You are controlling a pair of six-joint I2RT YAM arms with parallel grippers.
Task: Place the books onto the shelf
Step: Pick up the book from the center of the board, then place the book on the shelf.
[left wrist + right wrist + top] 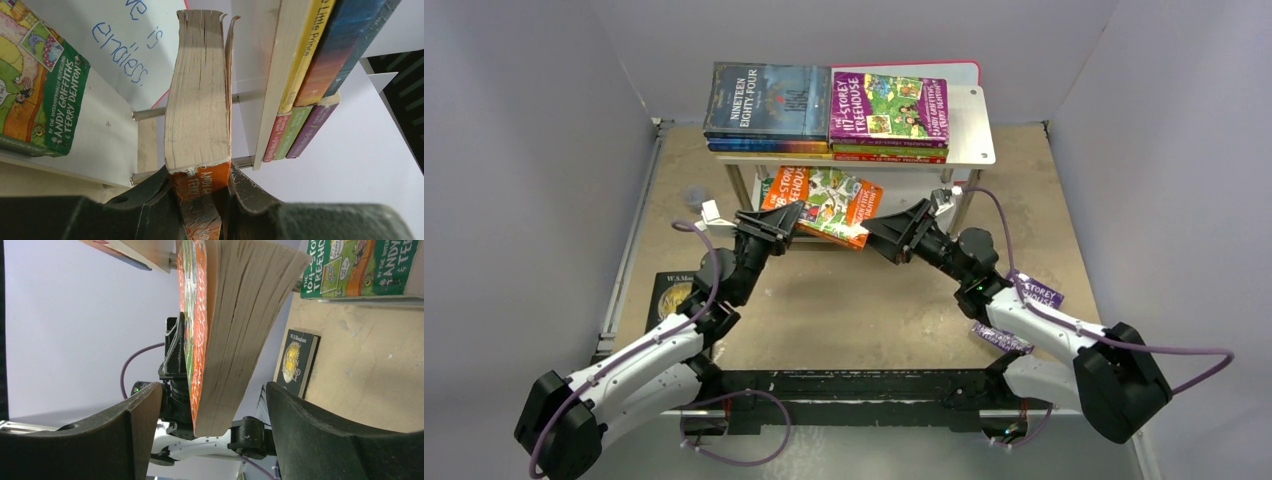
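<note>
An orange "Storey Treehouse" book hangs in front of the shelf's lower tier. My left gripper is shut on the book's left corner; in the left wrist view the fingers pinch its orange spine. My right gripper is at the book's right corner. Its jaws stand open on either side of the page block with a gap on each side. Two stacks of books lie on the top board, topped by "Nineteen Eighty-Four" and a purple Treehouse title.
A green Treehouse book lies on the lower board. A black book lies flat on the table beside the left arm. A pink-edged white board stands behind the shelf. Grey walls close in the sides and back.
</note>
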